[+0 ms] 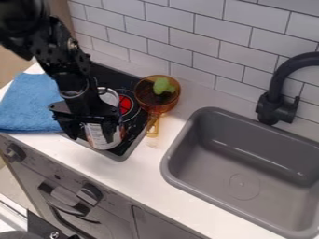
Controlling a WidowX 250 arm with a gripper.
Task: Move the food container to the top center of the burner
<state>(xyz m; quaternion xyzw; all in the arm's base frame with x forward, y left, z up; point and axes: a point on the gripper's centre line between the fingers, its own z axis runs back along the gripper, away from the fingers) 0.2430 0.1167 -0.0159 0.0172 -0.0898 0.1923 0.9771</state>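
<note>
The gripper (92, 130) hangs over the near part of the black stove top (124, 151) with its fingers apart. A silver can with a white and red label (96, 136), the food container, stands upright near the stove's front corner. One finger crosses in front of the can, and the other is to its left with a small gap. The can's metal rim shows behind the gripper, and its middle is partly hidden. Behind and right of the can is a red-marked burner (125, 104), partly covered by the arm and can.
An amber see-through pan (145, 103) holding a green item (163, 86) rests at the stove's right edge, its handle pointing toward the front. A blue cloth (30, 105) lies left of the stove. The grey sink (215, 161) and dark faucet (274, 100) are at the right; a tiled wall runs behind.
</note>
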